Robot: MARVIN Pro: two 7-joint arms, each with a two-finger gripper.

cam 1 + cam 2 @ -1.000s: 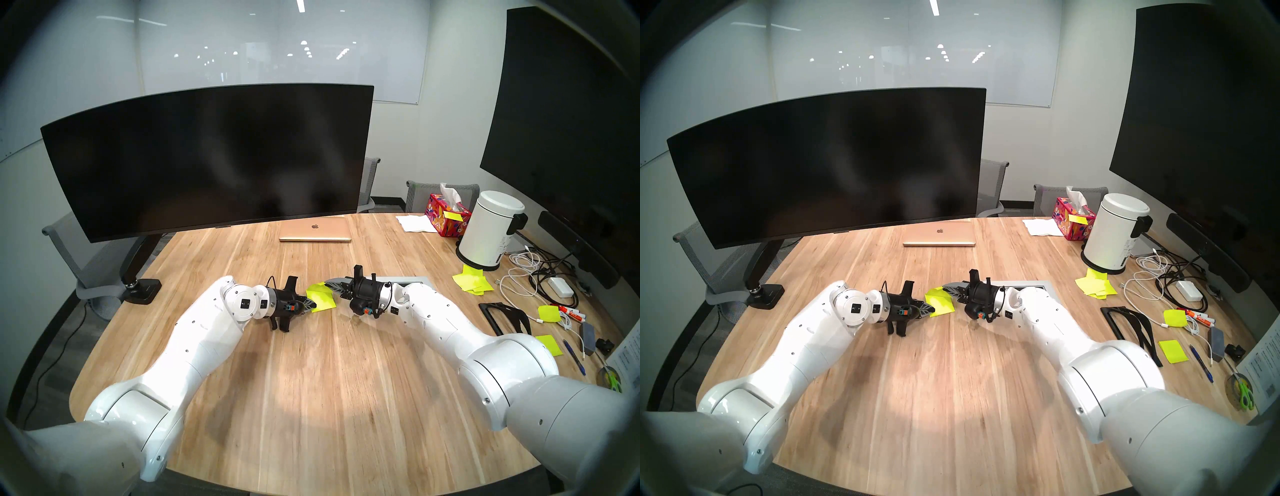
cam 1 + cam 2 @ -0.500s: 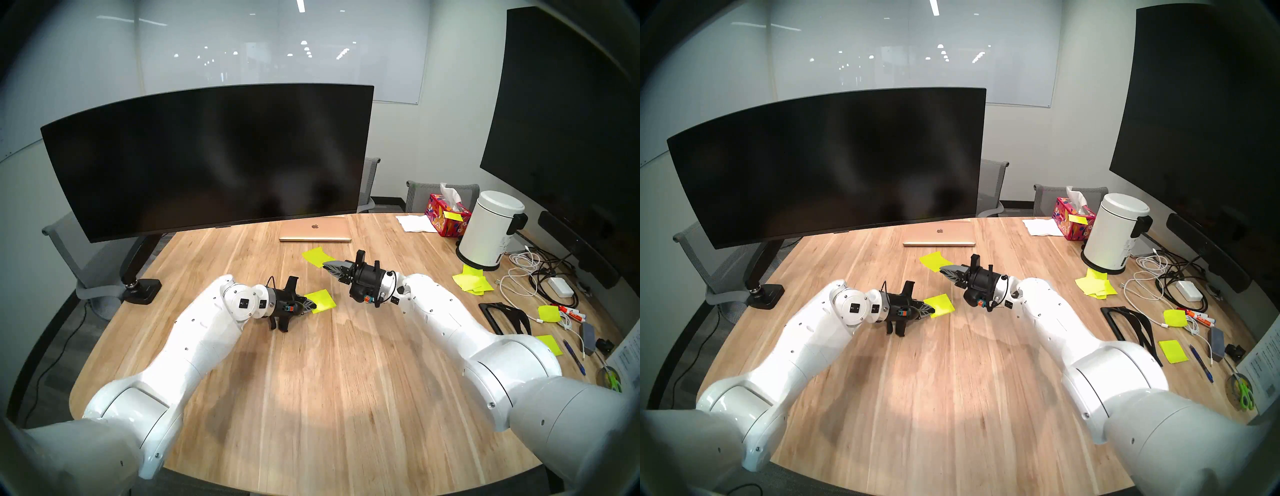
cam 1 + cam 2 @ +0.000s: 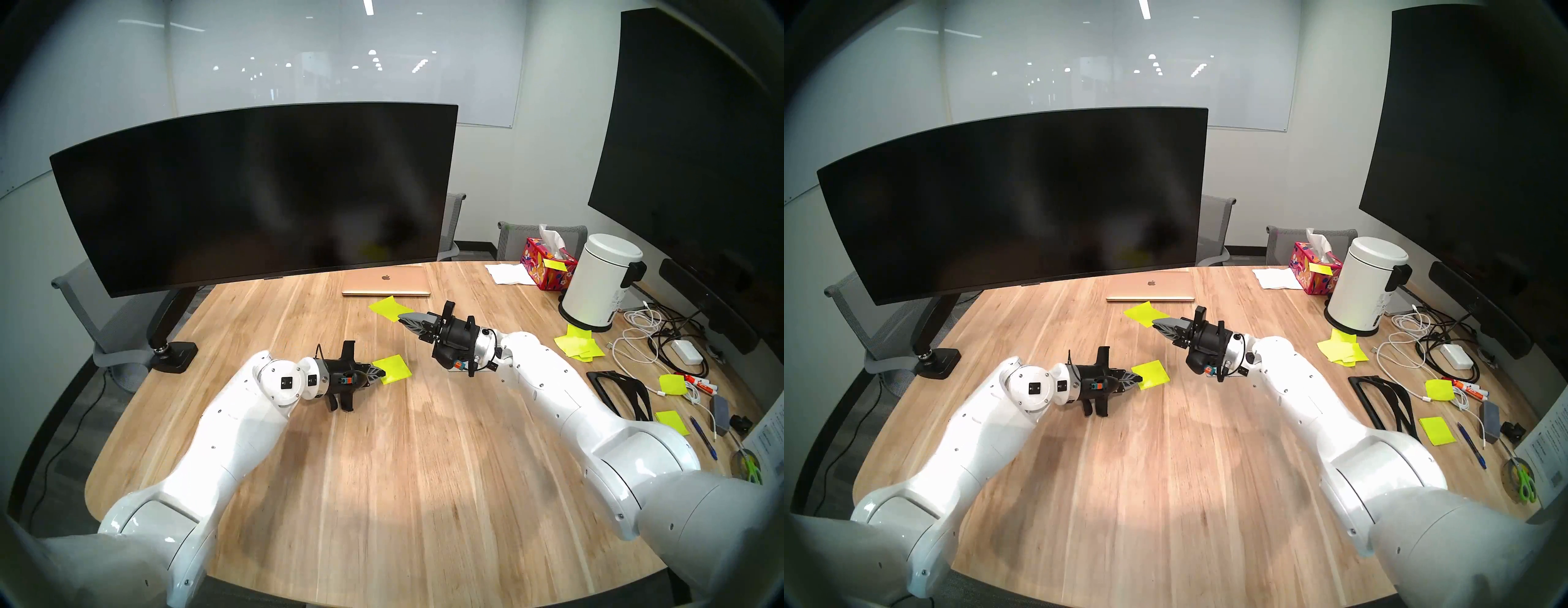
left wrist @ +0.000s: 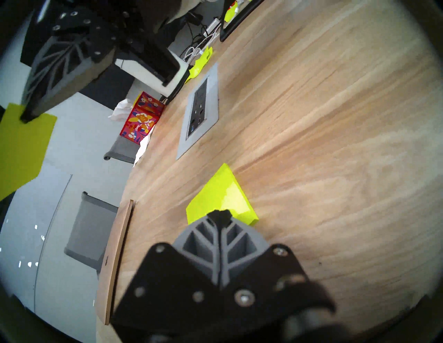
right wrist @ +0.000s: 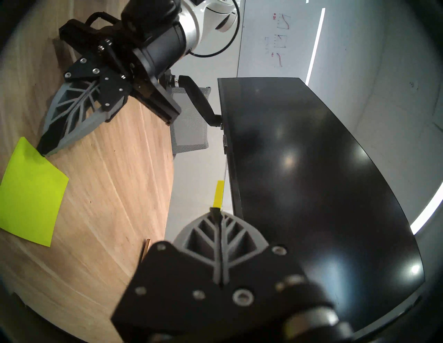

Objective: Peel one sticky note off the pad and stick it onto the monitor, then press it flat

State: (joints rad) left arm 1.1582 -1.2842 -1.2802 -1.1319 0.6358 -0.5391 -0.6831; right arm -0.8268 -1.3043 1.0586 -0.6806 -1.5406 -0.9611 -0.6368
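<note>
The sticky note (image 3: pixel 388 307) hangs pinched between right gripper (image 3: pixel 402 319) jaws.

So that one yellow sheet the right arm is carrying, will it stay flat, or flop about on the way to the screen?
Probably floppy: the sticky note is one thin sheet, pinched at only one corner by the right end effector, so most of it hangs free. It likely weighs almost nothing, so moving air may bend it. It looks fairly flat at this moment, though.

Head pair: high, looking down over the wooden surface (image 3: pixel 382 467), near-identical.
Left wrist: low, rolled sideways.
Right wrist: faces the wide curved black monitor (image 5: pixel 311 179).
</note>
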